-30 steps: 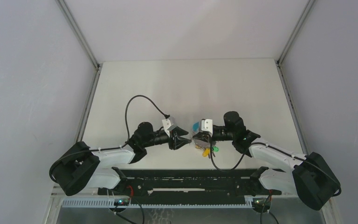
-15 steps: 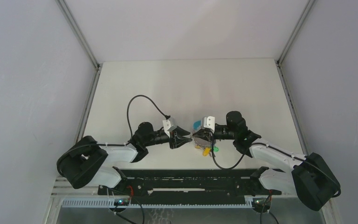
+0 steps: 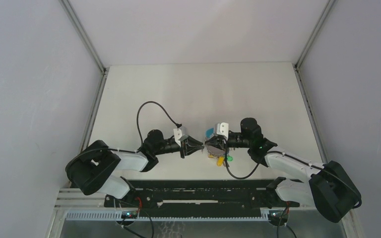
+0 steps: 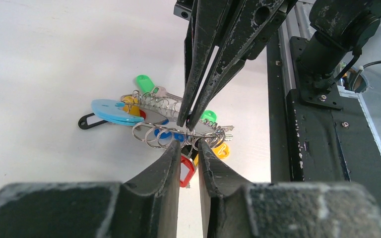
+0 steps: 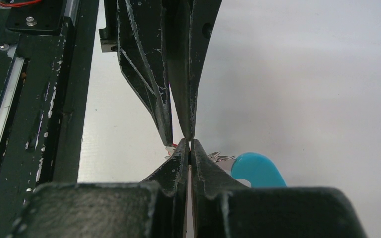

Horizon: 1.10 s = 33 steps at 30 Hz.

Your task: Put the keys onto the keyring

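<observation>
The keyring (image 3: 209,134), a light-blue band (image 4: 110,110) with a grey metal part and several coloured-tagged keys, hangs in my right gripper (image 3: 212,146) just above the table. The right gripper is shut on its metal edge, as the left wrist view (image 4: 187,121) shows. My left gripper (image 4: 188,145) meets it tip to tip, nearly shut, with the red-tagged key (image 4: 186,171) between its fingers. The small rings of the keyring touch the left fingertips. In the right wrist view the blue band (image 5: 255,168) lies right of my shut right gripper (image 5: 191,141).
Yellow (image 3: 219,161) and green (image 3: 229,158) tags dangle under the keyring. A black tag (image 4: 87,120) hangs with them. The black base rail (image 3: 198,191) runs along the near edge. A black cable (image 3: 151,106) loops above the left arm. Grey walls close in both sides.
My left gripper has closed until nearly shut, staying about in place. The keyring has stayed in the right gripper, hardly moved.
</observation>
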Available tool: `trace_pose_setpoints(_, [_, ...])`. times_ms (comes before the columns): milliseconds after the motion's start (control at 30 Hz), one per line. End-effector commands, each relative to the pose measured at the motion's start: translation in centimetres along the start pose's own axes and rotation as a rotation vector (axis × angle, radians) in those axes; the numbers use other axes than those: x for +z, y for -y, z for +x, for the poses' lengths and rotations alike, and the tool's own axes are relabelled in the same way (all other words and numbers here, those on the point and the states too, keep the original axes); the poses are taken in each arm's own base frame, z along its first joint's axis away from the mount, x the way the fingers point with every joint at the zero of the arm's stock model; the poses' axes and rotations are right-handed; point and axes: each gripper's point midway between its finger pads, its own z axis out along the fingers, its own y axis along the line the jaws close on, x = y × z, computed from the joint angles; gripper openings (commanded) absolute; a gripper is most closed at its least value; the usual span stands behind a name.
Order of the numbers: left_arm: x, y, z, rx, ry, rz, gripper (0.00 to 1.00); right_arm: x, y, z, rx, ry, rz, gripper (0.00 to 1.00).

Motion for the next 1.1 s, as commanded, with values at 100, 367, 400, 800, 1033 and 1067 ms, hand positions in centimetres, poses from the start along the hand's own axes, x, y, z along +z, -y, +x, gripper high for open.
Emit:
trace_pose_setpoints(100, [0.2, 0.1, -0.8, 0.048, 0.033, 0.026, 0.23, 0.2, 0.4, -1.3, -0.031, 0.048, -0.003, 0.0])
trace_pose_setpoints(367, [0.5, 0.2, -1.4, 0.028, 0.051, 0.044, 0.23, 0.3, 0.2, -1.3, -0.032, 0.05, -0.014, 0.0])
trace_pose_setpoints(400, [0.6, 0.2, -1.4, 0.027, 0.052, 0.047, 0.23, 0.3, 0.2, -1.3, -0.032, 0.051, -0.014, 0.0])
trace_pose_setpoints(800, [1.2, 0.1, -1.7, -0.011, 0.065, 0.062, 0.23, 0.4, -0.1, -1.4, -0.035, 0.056, -0.027, 0.0])
trace_pose_setpoints(1033, [1.5, -0.1, -1.8, -0.031, 0.066, 0.059, 0.22, 0.5, -0.3, -1.5, -0.038, 0.059, -0.034, 0.0])
trace_pose_setpoints(1067, [1.6, -0.1, -1.8, -0.032, 0.067, 0.056, 0.22, 0.6, -0.3, -1.6, -0.041, 0.061, -0.036, 0.0])
